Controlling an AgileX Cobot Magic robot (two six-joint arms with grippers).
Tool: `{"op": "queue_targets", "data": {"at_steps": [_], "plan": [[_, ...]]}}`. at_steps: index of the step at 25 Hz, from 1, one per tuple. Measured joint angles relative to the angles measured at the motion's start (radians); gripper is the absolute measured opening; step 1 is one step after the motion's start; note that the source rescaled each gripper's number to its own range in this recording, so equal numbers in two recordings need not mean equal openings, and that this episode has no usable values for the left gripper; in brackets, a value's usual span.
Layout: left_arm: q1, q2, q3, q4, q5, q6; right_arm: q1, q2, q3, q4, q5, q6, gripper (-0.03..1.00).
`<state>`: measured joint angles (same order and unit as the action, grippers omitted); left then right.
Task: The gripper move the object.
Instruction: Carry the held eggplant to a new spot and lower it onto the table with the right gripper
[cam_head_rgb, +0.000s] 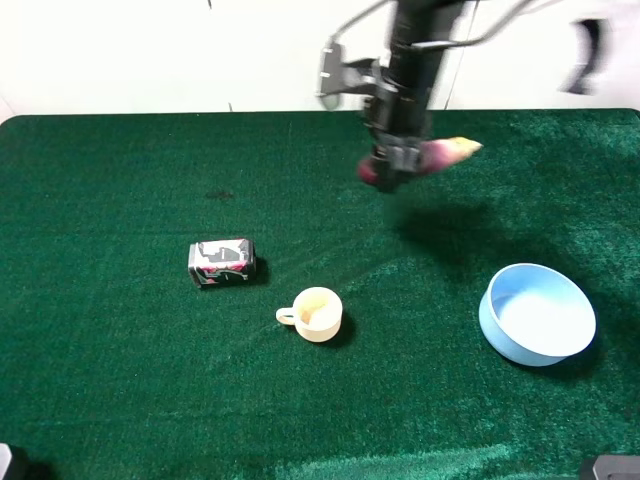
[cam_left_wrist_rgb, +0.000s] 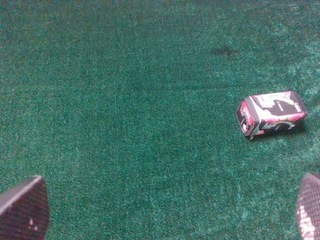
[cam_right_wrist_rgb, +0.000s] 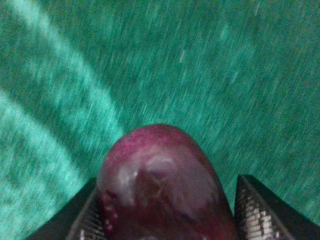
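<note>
My right gripper (cam_head_rgb: 398, 162) is shut on the purple eggplant (cam_head_rgb: 437, 155) and holds it in the air above the far middle of the green cloth. The yellowish stem tip points right. In the right wrist view the eggplant's (cam_right_wrist_rgb: 162, 185) rounded purple end fills the space between the two black fingers (cam_right_wrist_rgb: 257, 210), over blurred green cloth. My left gripper (cam_left_wrist_rgb: 165, 210) is open and empty; only its two fingertips (cam_left_wrist_rgb: 22, 207) show at the frame's corners. It does not show in the exterior high view.
A small dark printed can (cam_head_rgb: 221, 261) lies on its side left of centre; it also shows in the left wrist view (cam_left_wrist_rgb: 271, 113). A cream cup (cam_head_rgb: 315, 314) stands in the middle. A light blue bowl (cam_head_rgb: 537, 313) stands at the right. Green cloth (cam_head_rgb: 120, 380) covers the table.
</note>
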<state>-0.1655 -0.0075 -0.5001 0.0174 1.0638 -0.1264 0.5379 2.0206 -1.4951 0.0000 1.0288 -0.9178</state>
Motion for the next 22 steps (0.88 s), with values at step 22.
{"op": "queue_targets", "data": {"at_steps": [22], "plan": [[0.0, 0.0, 0.0, 0.0, 0.0, 0.0, -0.203, -0.175, 0.524, 0.03, -0.373, 0.101, 0.0]]}}
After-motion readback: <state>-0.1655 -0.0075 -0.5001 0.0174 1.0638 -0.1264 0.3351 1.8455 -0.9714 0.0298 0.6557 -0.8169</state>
